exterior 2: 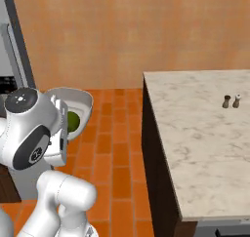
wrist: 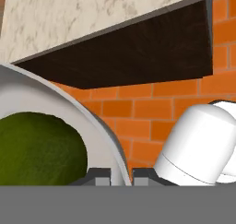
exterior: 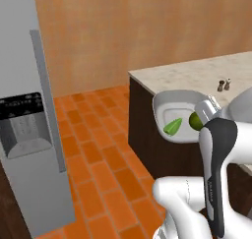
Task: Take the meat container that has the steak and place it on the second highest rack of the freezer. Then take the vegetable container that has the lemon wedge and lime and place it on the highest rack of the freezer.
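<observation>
Over by the freezer [exterior: 29,134] on the left, the door looks open. Mid-air above the floor, the vegetable container [exterior: 172,117] with lime [exterior: 195,120] hangs pinched at its rim by the closed end effector [exterior: 206,110]; keep it level, clear of the counter [exterior: 197,73].

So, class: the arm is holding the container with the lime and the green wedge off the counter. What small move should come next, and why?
Probably carry the container left toward the freezer, keeping it level. The gripper is shut on its rim, and it hangs over the tiled floor beside the counter, well short of the freezer. The lime and wedge lie loose inside, so tilting could spill them.
</observation>
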Motion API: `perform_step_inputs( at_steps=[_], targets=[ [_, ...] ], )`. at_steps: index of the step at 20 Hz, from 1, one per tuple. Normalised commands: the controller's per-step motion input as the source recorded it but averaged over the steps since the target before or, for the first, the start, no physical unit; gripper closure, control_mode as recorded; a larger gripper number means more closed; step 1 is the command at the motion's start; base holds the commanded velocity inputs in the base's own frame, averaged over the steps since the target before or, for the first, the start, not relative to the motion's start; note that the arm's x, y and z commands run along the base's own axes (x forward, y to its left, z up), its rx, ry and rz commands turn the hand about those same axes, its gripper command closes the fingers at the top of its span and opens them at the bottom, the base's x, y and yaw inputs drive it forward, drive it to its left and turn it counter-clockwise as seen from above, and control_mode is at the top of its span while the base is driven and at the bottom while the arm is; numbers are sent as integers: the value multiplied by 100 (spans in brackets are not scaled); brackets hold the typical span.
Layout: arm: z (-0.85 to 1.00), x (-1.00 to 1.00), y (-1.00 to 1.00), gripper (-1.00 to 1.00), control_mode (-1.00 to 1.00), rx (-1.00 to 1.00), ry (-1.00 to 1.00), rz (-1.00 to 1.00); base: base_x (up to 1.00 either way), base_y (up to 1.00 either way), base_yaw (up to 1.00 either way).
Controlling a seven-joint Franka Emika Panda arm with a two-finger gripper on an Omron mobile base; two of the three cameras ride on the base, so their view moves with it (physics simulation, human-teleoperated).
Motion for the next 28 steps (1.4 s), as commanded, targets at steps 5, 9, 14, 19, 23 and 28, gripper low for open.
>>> perform_step_inputs(
  at_steps=[5, 9, 14, 19, 23, 28],
  targets=[
    [0, 0, 0, 100, 100, 0, 0, 0, 100, -27, -1],
    [0, 0, 0, 100, 100, 0, 0, 0, 100, 0, 0],
    [0, 0, 0, 100, 100, 0, 0, 0, 100, -5, 10],
    [0, 0, 0, 100, 100, 0, 0, 0, 100, -12, 17],
    [0, 0, 0, 100, 100, 0, 0, 0, 100, -18, 19],
    [0, 0, 0, 100, 100, 0, 0, 0, 100, -10, 20]
  ],
)
